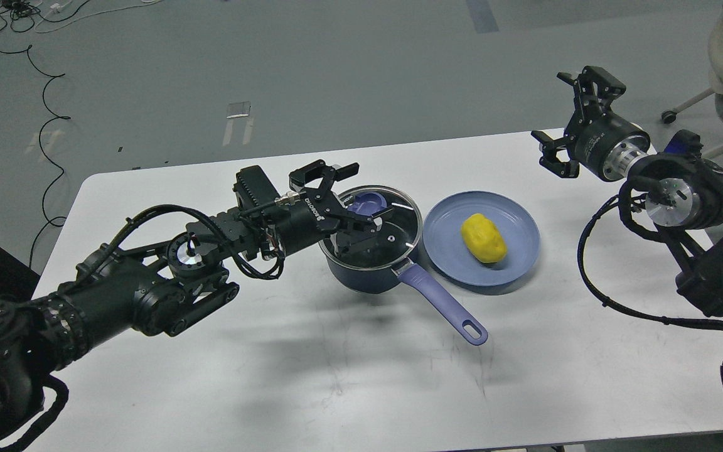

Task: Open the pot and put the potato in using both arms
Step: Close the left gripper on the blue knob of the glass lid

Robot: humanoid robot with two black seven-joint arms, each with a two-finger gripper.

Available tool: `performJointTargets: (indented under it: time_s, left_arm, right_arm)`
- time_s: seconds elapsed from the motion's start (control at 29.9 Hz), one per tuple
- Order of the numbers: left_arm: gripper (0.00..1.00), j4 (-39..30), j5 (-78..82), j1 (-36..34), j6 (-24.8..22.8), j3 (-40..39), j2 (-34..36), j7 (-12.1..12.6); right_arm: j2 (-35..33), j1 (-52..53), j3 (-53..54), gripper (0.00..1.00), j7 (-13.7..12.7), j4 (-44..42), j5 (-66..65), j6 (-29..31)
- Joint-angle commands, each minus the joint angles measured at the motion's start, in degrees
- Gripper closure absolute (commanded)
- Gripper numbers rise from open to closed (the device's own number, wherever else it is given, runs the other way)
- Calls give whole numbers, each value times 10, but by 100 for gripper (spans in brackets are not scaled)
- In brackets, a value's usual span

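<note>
Nearest the front edge of the white table [349, 389], the pot's one purple handle [443, 306] reaches toward the front, ending in a hanging hole. It joins the single dark blue pot [368, 263], which sits near the middle of the bench, its glass lid [386, 229] with a steel rim still on. One purple knob [369, 203] sits on the lid. The left gripper [361, 194] lies low over the lid with its fingers spread on either side of the knob, unclenched; whether they touch it cannot be told. Just right of the pot, one blue plate [493, 276] carries one potato [483, 237], bright yellow, lumpy and oval, lying whole at the plate's centre. Farthest, at the back right corner, the right gripper [565, 116] hangs above the bench, its fingers parted, grasping nothing.
</note>
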Motion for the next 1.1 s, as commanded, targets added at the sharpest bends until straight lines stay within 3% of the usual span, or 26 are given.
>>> performJointTargets:
  time_s: [0.0,0.13,1.07]
  left_arm:
    - [2,20,-3,-3,0,29,-10,1]
    - [2,51,-5,-1,0,31,-24,-1]
    - [3,55,-39,4,0,34,-25,-11]
  right_arm:
    - [0,-1,0,0,0,1,0,0]
    - [-1,-1,-3,0,0,2,-1,0]
    - [-12,-16,-22,0,0,1,-4,-2]
